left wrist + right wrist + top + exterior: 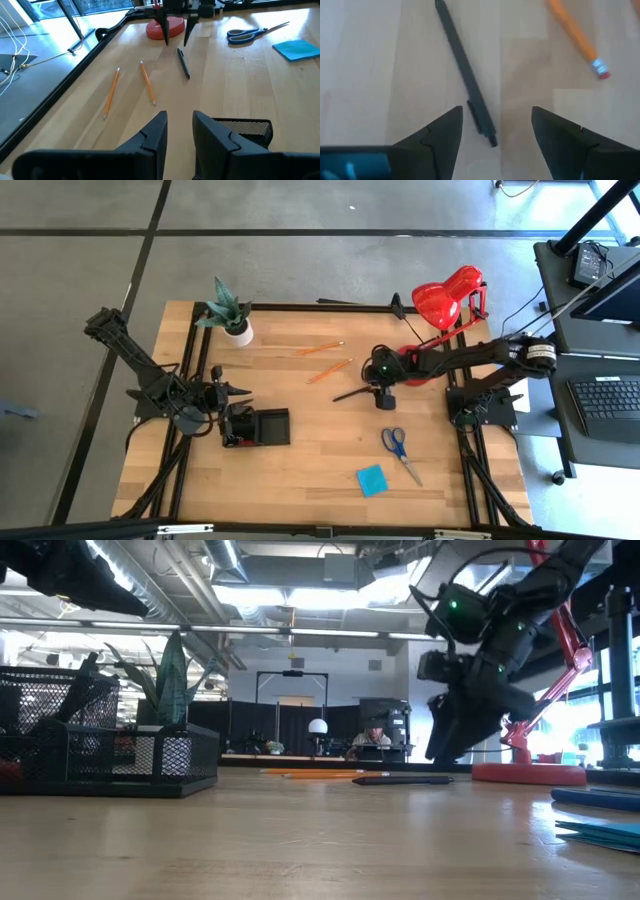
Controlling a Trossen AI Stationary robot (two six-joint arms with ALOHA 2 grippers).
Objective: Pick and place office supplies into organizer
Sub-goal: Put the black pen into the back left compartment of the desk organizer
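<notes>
At the left of the wooden surface (300, 480), the left hand (243, 392) hung above the far edge of the black mesh organizer (268, 426). Its fingers (150, 140) stood a narrow gap apart with nothing between them. The organizer sat left of centre; something small and red showed at its left end, too small to identify. Behind it, near the far left corner, stood a potted plant (228, 312) in a white pot.

Toward the middle, two orange pencils lay apart from each other on the far half of the surface: the farther pencil (320, 348) and the nearer pencil (329, 370), both slanted. Just right of them lay a black pen (352, 393), flat on the wood.

The right hand (386, 399) hovered over the pen's end, pointing down, its fingers (440, 135) spread wide on either side of the pen (465, 75) without touching it. In the right wrist view the eraser end of a pencil (580, 40) lay close by.

Nearer the front, right of centre, blue-handled scissors (400, 450) lay flat, and a blue sticky-note pad (372, 479) sat just beside them toward the front edge. At the far right corner stood a red desk lamp (448, 295).
</notes>
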